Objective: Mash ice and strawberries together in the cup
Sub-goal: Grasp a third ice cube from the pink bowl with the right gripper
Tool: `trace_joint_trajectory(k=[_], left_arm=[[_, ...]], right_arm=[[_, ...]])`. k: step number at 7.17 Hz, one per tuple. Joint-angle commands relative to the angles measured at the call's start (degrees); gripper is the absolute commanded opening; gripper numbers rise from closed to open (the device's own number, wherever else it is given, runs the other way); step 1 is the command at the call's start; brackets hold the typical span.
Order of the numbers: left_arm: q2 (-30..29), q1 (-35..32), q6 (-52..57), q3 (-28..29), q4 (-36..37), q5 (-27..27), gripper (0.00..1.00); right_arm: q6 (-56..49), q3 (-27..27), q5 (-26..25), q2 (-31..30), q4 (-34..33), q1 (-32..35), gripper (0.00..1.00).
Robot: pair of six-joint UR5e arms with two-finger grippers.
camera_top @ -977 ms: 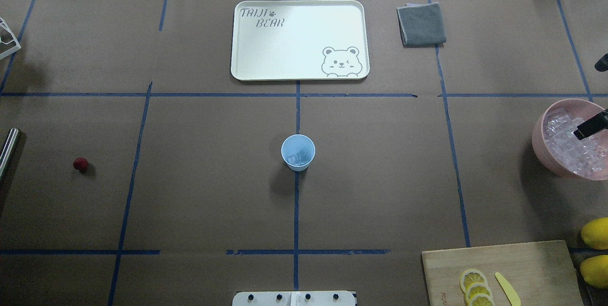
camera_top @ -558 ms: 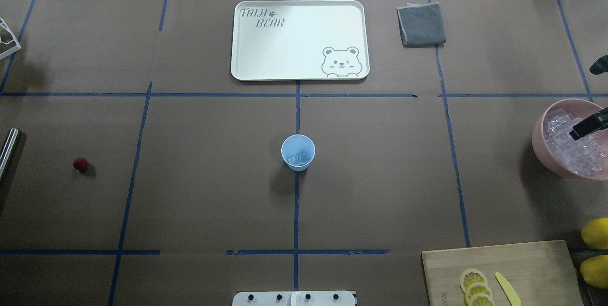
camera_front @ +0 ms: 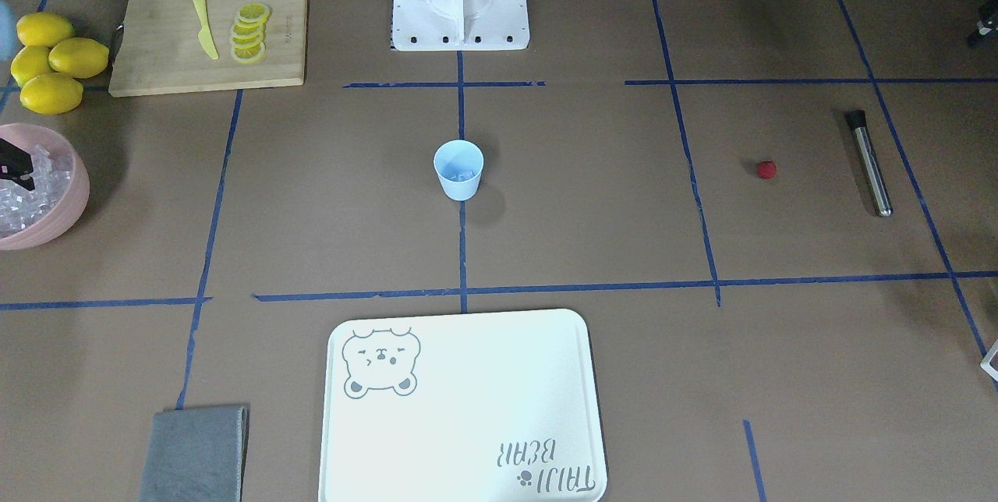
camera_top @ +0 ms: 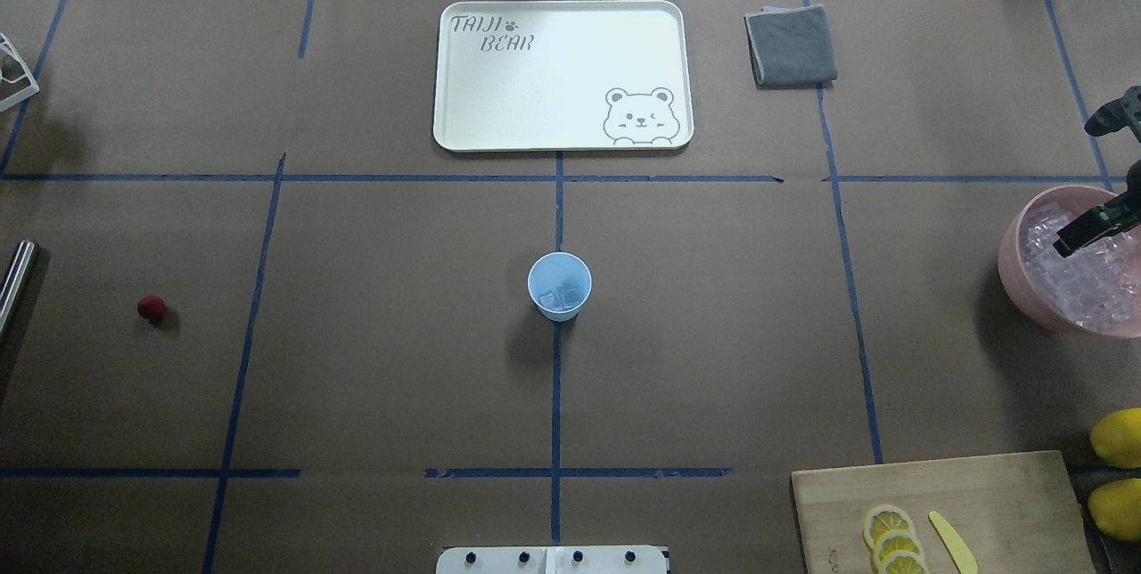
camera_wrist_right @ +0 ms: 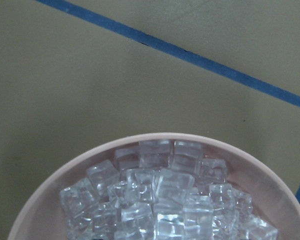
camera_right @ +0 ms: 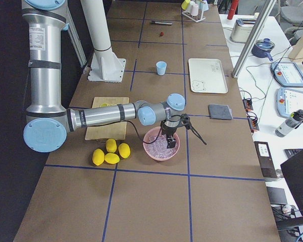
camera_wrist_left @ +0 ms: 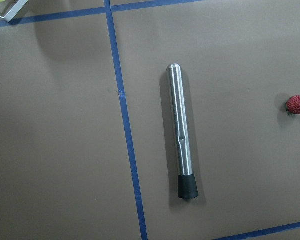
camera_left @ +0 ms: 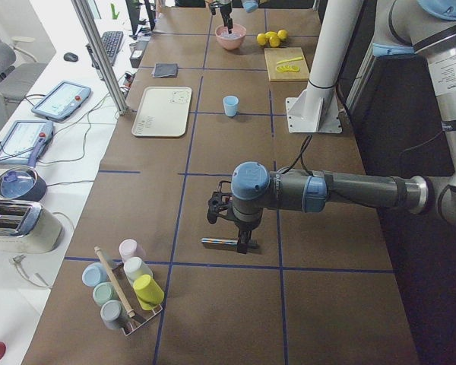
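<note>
Where ice (camera_wrist_right: 160,200) fills bowl (camera_top: 1007,264), right pincer (camera_right: 171,144) hangs.

The overhead camera sits above the table looking forward and down, the front-facing one looks steeply down from across the table (camera_top: 713,333), and both take in the cup (camera_top: 559,286) and tray (camera_top: 553,66). The side cameras look along the table from far back at either end. Each wrist camera looks straight down from close: left over a metal rod (camera_wrist_left: 181,135), right over a pink bowl (camera_wrist_right: 45,205).
</note>
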Motion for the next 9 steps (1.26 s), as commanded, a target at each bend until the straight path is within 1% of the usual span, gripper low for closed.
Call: trace_joint_trajectory(k=[1,4,5,6,7,8,9], left_arm=[[0.0,0.0,0.0,-0.1,0.0,0.0,1.00],[0.0,0.0,0.0,-0.2,0.0,0.0,1.00],[0.0,0.0,0.0,-0.4,0.0,0.0,1.00],[0.0,0.0,-0.1,-0.5,0.0,0.0,1.00],[0.0,0.0,-0.1,-0.5,0.0,0.0,1.00],[0.0,0.0,-0.1,-0.7,0.0,0.0,1.00],[0.0,0.0,-0.1,-0.7,0.0,0.0,1.00]], right_arm=[[0.0,-0.5,-0.1,0.2,0.0,-0.4,0.92],[0.0,-1.6,-0.1,0.2,0.0,-1.4,0.91],[0.1,-1.7,0.0,0.2,0.0,-1.5,0.87],[0.1,-1.7,0.0,0.1,0.0,-1.5,0.76],[0.0,-1.4,0.1,0.1,0.0,-1.5,0.40],[-0.1,-1.1,0.1,0.1,0.0,-1.5,0.20],[-0.8,-0.8,0.2,0.2,0.1,-1.4,0.02]])
